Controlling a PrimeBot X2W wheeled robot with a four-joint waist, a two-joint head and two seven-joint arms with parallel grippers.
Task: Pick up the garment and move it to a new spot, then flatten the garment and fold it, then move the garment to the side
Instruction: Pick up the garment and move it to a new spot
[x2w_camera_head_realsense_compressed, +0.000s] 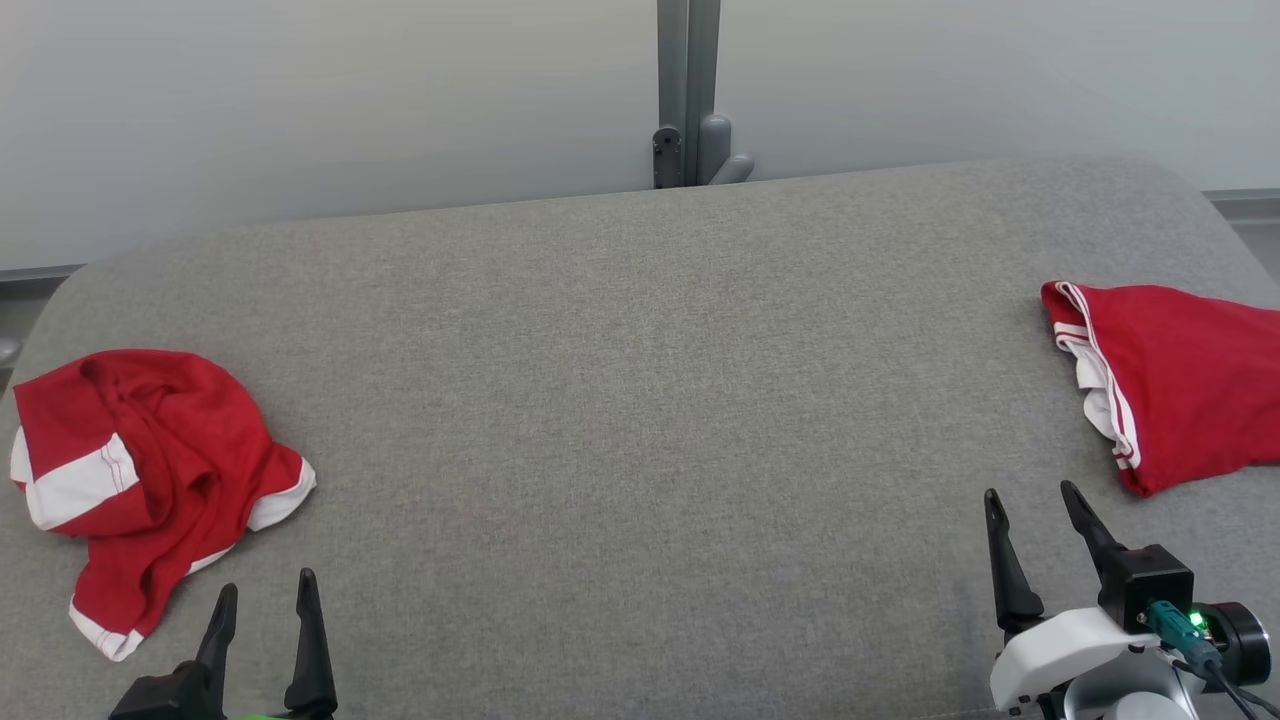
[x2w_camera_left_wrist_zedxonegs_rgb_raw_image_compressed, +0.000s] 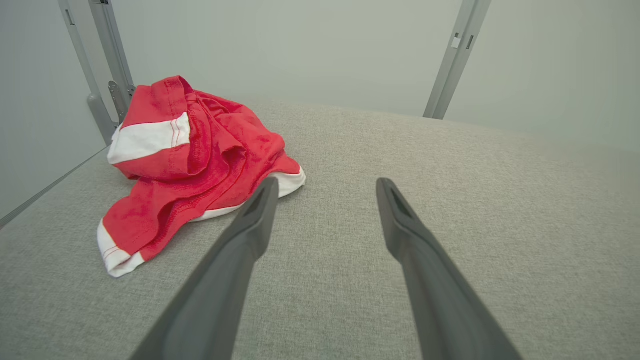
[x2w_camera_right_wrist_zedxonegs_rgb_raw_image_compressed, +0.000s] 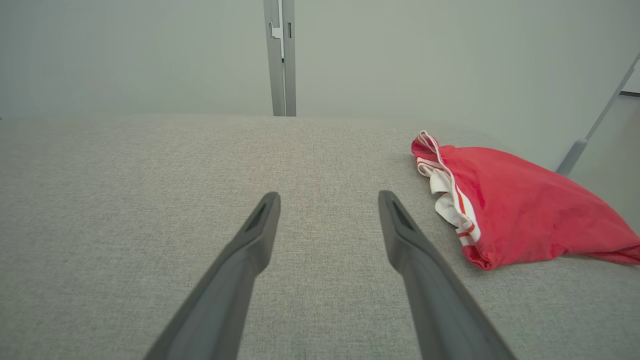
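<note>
Head view | left end effector (x2w_camera_head_realsense_compressed: 267, 583) spread, near crumpled red garment (x2w_camera_head_realsense_compressed: 150, 470) | right end effector (x2w_camera_head_realsense_compressed: 1029, 491) spread, empty

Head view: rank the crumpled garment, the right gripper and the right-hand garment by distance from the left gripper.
From the left gripper:
1. Crumpled garment, just up and left of it.
2. Right gripper, across at the lower right.
3. Right-hand garment, beyond that, at the far right.
</note>
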